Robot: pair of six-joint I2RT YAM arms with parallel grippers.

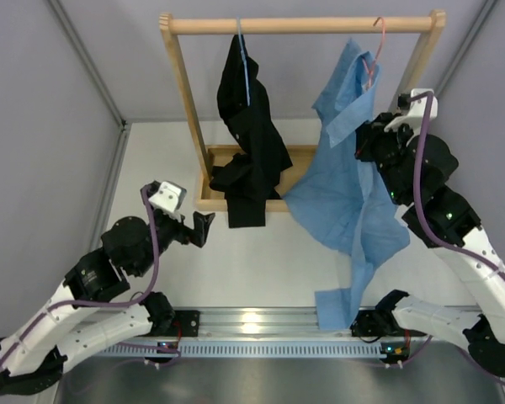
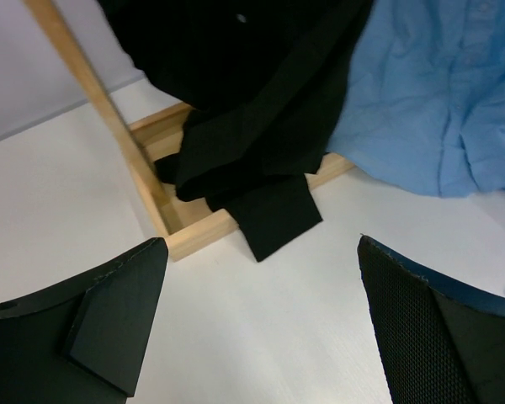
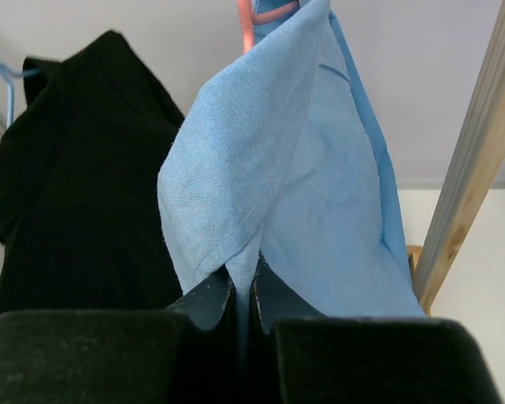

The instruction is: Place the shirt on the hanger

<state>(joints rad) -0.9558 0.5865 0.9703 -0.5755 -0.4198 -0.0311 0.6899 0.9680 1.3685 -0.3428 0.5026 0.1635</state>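
From above, the shirt (image 1: 353, 198) hangs long and loose at the right end of the wooden rack (image 1: 303, 24). Its top is bunched by the pink hanger (image 1: 378, 40), which is hooked on the rail, and its long axis runs from there down towards the arm bases, where the tail reaches the near edge of the white surface (image 1: 261, 261). The right hand (image 1: 369, 141) is pressed into the cloth just below the hanger. The left hand (image 1: 204, 229) hovers apart from it, over the surface near the rack's base. A black garment (image 1: 248, 151) on a pale blue hanger (image 1: 245, 59) hangs on the left part of the rail, between the two hands. Grey walls close in on both sides.

In the left wrist view, the left hand (image 2: 261, 244) gapes wide with nothing in it. Ahead of it are the black garment (image 2: 252, 101), the rack's base frame (image 2: 202, 229) and a fold of the shirt (image 2: 438, 109).

In the right wrist view, the right hand (image 3: 251, 286) is clamped tight on a fold of the shirt (image 3: 295, 185), which rises towards the hanger (image 3: 246, 21). The black garment (image 3: 76, 194) hangs to the left and a rack post (image 3: 471, 168) stands to the right.
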